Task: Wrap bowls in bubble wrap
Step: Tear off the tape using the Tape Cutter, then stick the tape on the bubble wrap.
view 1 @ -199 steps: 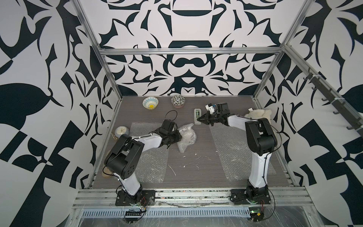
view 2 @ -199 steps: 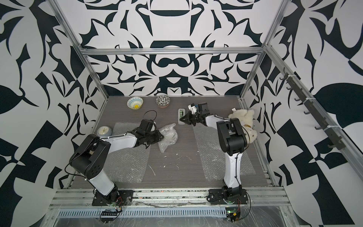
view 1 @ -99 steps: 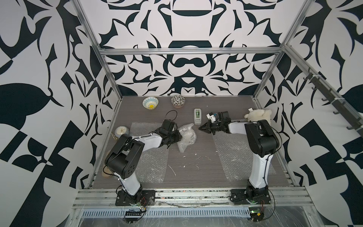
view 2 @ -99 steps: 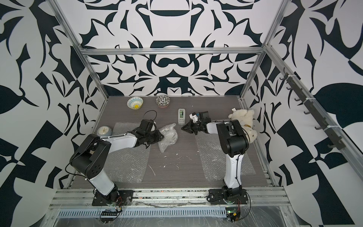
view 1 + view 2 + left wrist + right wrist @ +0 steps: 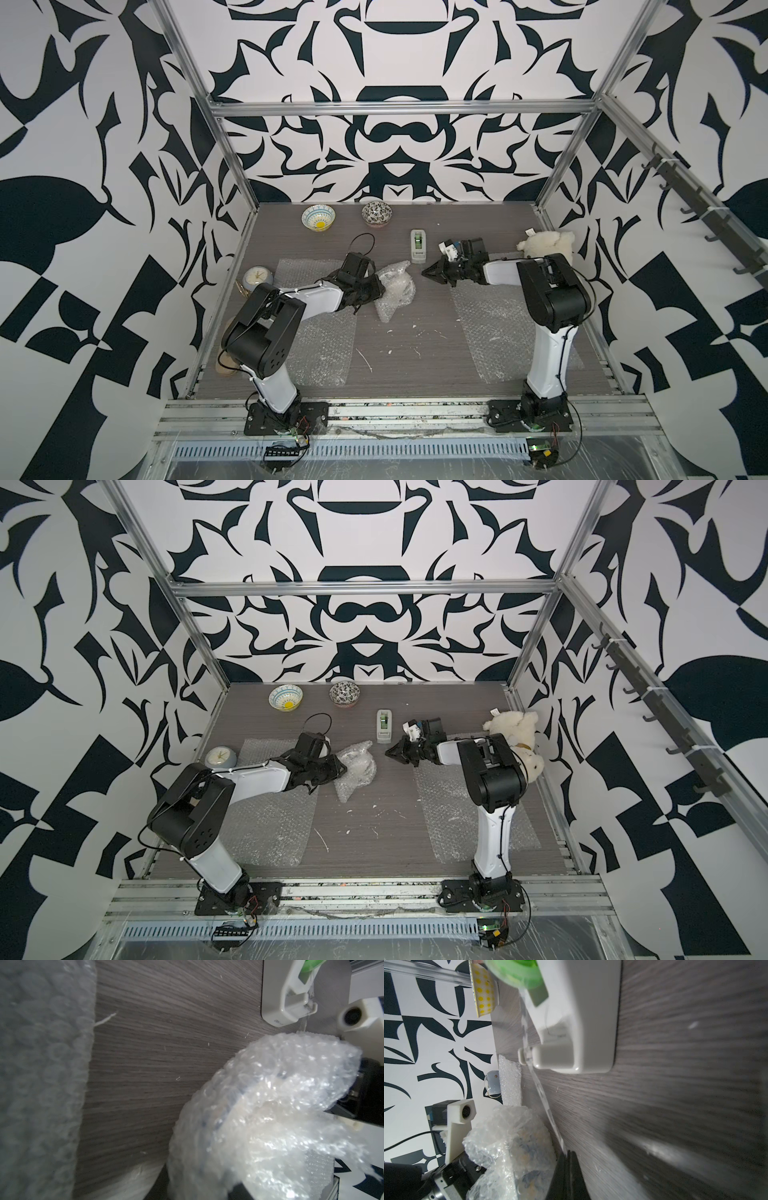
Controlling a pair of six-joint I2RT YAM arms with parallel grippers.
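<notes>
Two grippers: my left gripper (image 5: 379, 286) holds the wrapped bowl (image 5: 397, 286); my right gripper (image 5: 428, 274), closed, pinches tape (image 5: 541, 1093) from the dispenser (image 5: 418, 247).

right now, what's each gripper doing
left gripper: closed on the bubble wrap bundle
right gripper: closed on the tape strip

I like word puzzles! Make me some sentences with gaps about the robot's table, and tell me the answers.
____ unwrapped bowls stand at the back: the yellow-centred bowl and the floral bowl.
The left claw grips a bundle of ____ around a bowl.
The shut right claw pinches clear ____ from the grey dispenser.
Missing words: two; bubble wrap; tape.
</notes>
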